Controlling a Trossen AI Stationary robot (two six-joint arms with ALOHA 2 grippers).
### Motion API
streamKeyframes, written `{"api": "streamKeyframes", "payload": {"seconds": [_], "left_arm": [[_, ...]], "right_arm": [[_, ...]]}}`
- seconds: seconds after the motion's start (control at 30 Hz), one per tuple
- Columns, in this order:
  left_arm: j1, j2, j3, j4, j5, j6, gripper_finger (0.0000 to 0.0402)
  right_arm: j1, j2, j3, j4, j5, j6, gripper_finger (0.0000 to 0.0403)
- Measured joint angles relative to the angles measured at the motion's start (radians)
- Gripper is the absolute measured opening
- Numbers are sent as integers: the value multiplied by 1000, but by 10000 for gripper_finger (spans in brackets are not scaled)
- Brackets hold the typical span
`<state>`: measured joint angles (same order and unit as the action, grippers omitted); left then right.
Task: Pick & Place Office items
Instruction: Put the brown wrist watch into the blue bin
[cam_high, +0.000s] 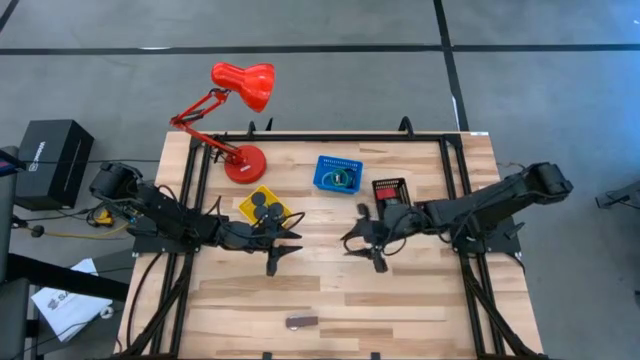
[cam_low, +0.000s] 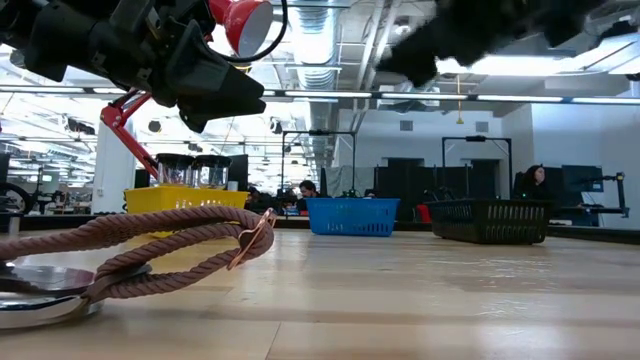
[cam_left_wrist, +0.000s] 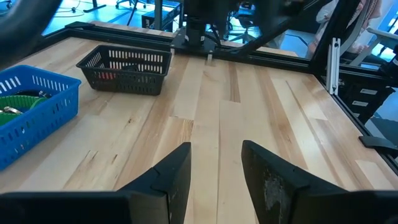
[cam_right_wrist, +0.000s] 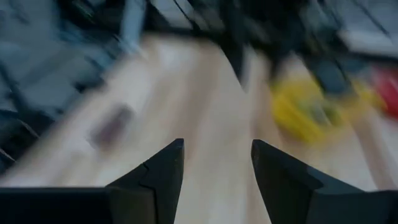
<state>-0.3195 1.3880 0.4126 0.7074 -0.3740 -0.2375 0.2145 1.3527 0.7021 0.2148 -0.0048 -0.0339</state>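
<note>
brownish cord loop lies well clear of yellow basket (cam_high: 264, 207) | looks soft, light; pinch across short width | left gripper (cam_high: 281, 250), right gripper (cam_high: 366, 243) both spread, empty

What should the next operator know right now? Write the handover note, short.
Left gripper: open, empty, beside the yellow basket.
Right gripper: open, empty, at mid-table in front of the black basket.
Done: clear jars with black round lids in the yellow basket, a green piece in the blue basket, something red in the black basket.
Left: the brownish cord loop lies loose near the table's front edge.
</note>
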Motion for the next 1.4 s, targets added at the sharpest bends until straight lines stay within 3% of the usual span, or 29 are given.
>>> {"api": "streamKeyframes", "payload": {"seconds": [0.1,0.23,0.43,0.8,1.23,1.4], "left_arm": [[0,0,0,0,0,0,136],[0,0,0,0,0,0,136],[0,0,0,0,0,0,136],[0,0,0,0,1,0,136],[0,0,0,6,4,-1,136],[-1,0,0,8,3,-6,136]], "right_arm": [[-7,62,0,193,-121,-47,179],[3,132,24,287,-137,-46,179],[4,223,90,290,-134,-35,179],[11,418,199,276,-127,122,179],[154,511,354,221,-125,90,179],[184,551,391,146,-120,237,179]]}}
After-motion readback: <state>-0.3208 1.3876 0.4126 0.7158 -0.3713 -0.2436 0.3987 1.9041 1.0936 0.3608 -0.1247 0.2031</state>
